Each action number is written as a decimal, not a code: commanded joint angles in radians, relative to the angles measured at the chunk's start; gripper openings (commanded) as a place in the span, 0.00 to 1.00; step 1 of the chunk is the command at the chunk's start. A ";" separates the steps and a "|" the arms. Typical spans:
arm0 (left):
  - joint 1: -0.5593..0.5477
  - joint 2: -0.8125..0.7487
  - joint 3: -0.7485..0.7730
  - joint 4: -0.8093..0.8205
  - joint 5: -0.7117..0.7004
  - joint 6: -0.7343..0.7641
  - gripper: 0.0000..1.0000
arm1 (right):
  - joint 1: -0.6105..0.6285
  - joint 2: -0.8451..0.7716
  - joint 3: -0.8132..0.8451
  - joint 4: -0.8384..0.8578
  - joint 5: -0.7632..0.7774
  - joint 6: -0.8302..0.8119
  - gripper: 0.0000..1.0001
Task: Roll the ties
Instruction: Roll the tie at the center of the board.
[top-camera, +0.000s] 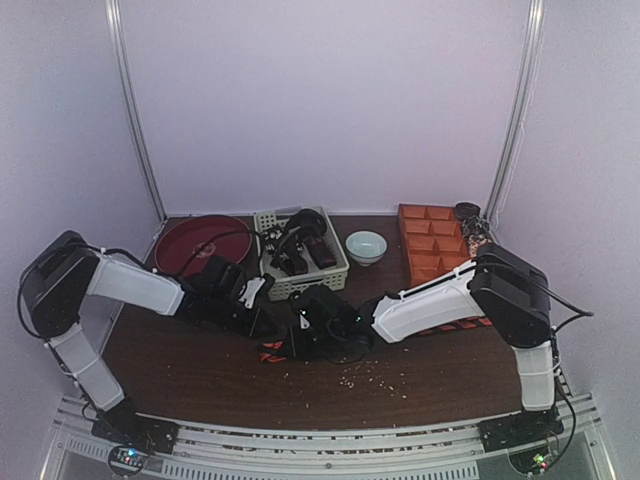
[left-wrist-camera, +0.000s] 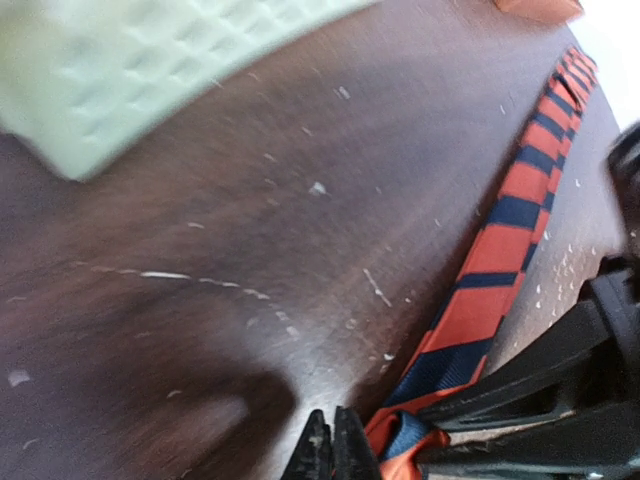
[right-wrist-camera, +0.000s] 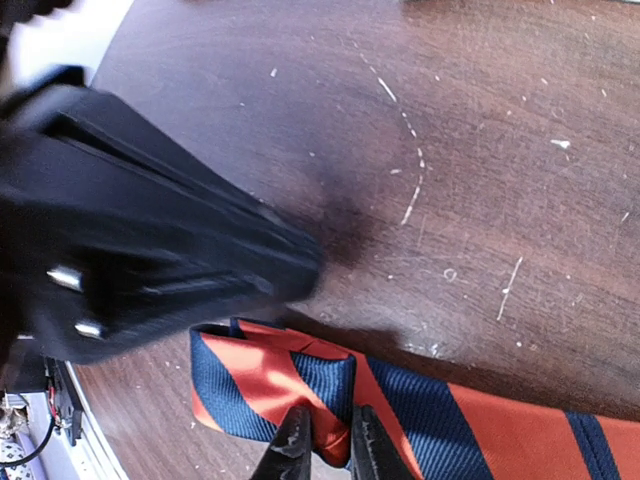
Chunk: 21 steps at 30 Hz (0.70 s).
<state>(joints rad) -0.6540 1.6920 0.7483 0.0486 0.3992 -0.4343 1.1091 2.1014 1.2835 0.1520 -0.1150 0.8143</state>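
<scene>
The orange-red and dark blue striped tie lies on the dark table, with its end folded over itself. My right gripper is shut on that fold, pinching it between both fingertips. In the left wrist view the tie runs away toward the far right. My left gripper has its jaws together with nothing between them, just left of the folded end. From above, both grippers meet mid-table, the left and the right, over the tie's end. Dark things lie in the basket.
A pale green basket stands behind the grippers, with a red plate to its left. A pale bowl, an orange compartment tray and a jar are at the back right. Pale crumbs dot the table.
</scene>
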 joint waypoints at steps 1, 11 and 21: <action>-0.003 -0.132 0.009 -0.068 -0.191 -0.074 0.09 | -0.005 0.028 0.026 -0.050 0.020 -0.010 0.17; -0.009 -0.334 -0.208 -0.114 -0.231 -0.197 0.00 | -0.012 0.041 0.041 -0.065 0.012 -0.007 0.18; -0.045 -0.373 -0.308 -0.013 -0.190 -0.267 0.00 | -0.012 0.018 0.073 -0.114 0.034 -0.007 0.27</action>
<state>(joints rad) -0.6849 1.3403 0.4435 -0.0551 0.1829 -0.6662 1.1007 2.1170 1.3315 0.0963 -0.1123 0.8124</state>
